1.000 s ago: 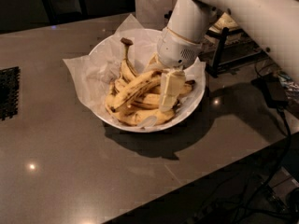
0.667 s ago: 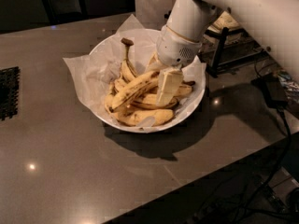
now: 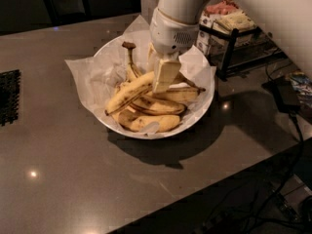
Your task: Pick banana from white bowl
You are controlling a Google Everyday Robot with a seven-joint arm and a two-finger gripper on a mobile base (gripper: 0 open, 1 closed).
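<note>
The white bowl [image 3: 200, 112], lined with crumpled white paper, stands on the grey counter and holds several bananas. The banana [image 3: 127, 95], long, nearly straight and brown-streaked, lies on top of the pile. It slants from lower left up to the middle. My gripper [image 3: 165, 74] reaches down from the white arm into the middle of the bowl. It stands at this banana's upper end, which it hides. A small banana with an upright dark-tipped stem [image 3: 129, 57] stands behind. Another banana with a thin dark stem [image 3: 183, 94] lies to the right, under the gripper.
A black wire rack [image 3: 234, 43] with packets stands right behind the bowl at the right. A black perforated mat [image 3: 9, 96] lies at the counter's left edge. The counter's front edge runs diagonally at the lower right, with cables and a black box [image 3: 282, 94] below.
My gripper has shifted slightly up and toward the back of the bowl. The top banana has shifted a little to the left; the others look about where they were.
</note>
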